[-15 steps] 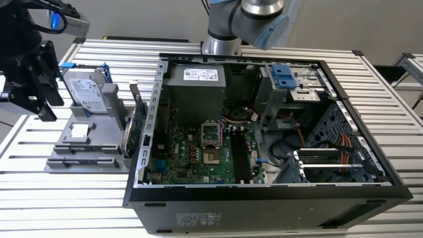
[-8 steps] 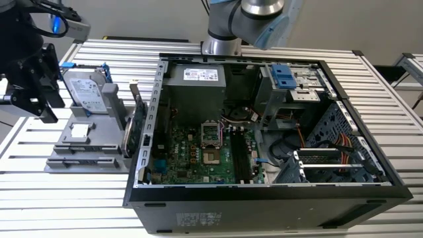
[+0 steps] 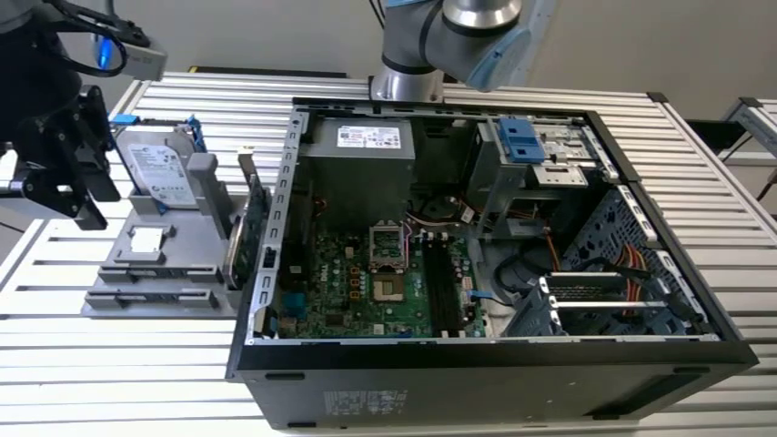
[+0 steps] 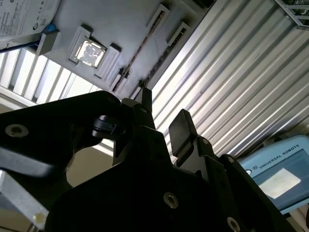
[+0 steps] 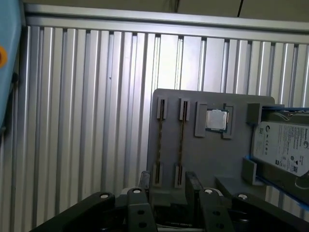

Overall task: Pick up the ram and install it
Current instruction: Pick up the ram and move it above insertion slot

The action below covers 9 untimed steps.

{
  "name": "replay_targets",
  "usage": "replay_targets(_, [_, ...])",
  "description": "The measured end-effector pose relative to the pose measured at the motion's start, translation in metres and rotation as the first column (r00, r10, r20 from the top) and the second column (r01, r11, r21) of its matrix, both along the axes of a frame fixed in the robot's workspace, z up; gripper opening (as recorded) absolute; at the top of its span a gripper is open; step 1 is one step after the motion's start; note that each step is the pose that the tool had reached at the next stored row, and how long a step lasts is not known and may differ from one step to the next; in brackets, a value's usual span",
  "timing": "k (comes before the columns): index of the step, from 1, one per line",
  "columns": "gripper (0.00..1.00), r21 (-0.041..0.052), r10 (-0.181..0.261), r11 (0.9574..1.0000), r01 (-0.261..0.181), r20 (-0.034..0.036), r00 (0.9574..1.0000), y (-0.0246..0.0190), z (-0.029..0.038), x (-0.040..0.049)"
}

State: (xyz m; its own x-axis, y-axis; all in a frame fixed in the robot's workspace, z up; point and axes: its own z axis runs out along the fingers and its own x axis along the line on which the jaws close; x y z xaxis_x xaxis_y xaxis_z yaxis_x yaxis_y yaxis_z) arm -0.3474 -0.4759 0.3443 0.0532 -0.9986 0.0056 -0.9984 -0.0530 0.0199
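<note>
The ram shows edge-on as two thin dark sticks (image 5: 180, 140) (image 5: 160, 140) standing in slots of the grey holder (image 5: 231, 159). The same sticks (image 4: 142, 46) run across the holder in the second wrist view. My black gripper (image 5: 169, 186) hangs above the holder's near end, open, with nothing between its fingers (image 5: 145, 181). The second wrist view also shows the gripper (image 4: 161, 113) open and apart from the sticks. In the exterior view the gripper (image 3: 73, 182) is high at the exterior view's left, beside the holder (image 3: 158, 273). The open computer case (image 3: 486, 355) shows its motherboard (image 3: 364, 291).
On the holder lie a silver hard drive in a blue frame (image 3: 164, 164), a square processor chip (image 5: 216, 120) and an upright green card (image 3: 243, 237). The ribbed metal table (image 5: 87, 121) surrounds it. A blue pendant (image 4: 280, 174) lies nearby. The arm's base (image 3: 407, 82) stands behind the case.
</note>
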Motion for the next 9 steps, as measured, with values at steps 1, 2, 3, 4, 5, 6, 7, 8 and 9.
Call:
replay_targets(1, [1.0,-0.0011,0.0,1.0,0.0,0.0,1.0,0.0,-0.0004,0.0])
replay_targets(2, [1.0,-0.0018,0.0,1.0,0.0,0.0,1.0,0.0,-0.0009,0.0])
replay_targets(3, [1.0,-0.0024,0.0,1.0,0.0,0.0,1.0,0.0,-0.0013,0.0])
replay_targets(4, [1.0,-0.0029,0.0,1.0,0.0,0.0,1.0,0.0,-0.0017,0.0])
replay_targets(5, [1.0,-0.0034,0.0,1.0,0.0,0.0001,1.0,0.0,-0.0022,0.0])
replay_targets(6, [1.0,-0.0036,0.0,1.0,0.0,0.0001,1.0,0.0,-0.0028,0.0])
replay_targets(7, [1.0,-0.0037,0.0,1.0,0.0,0.0001,1.0,0.0,-0.0034,0.0])
replay_targets(8, [1.0,-0.0037,0.0,1.0,0.0,0.0001,1.0,0.0,-0.0041,0.0])
replay_targets(9, [1.0,-0.0038,0.0,1.0,0.0,0.0001,1.0,0.0,-0.0048,-0.0001])
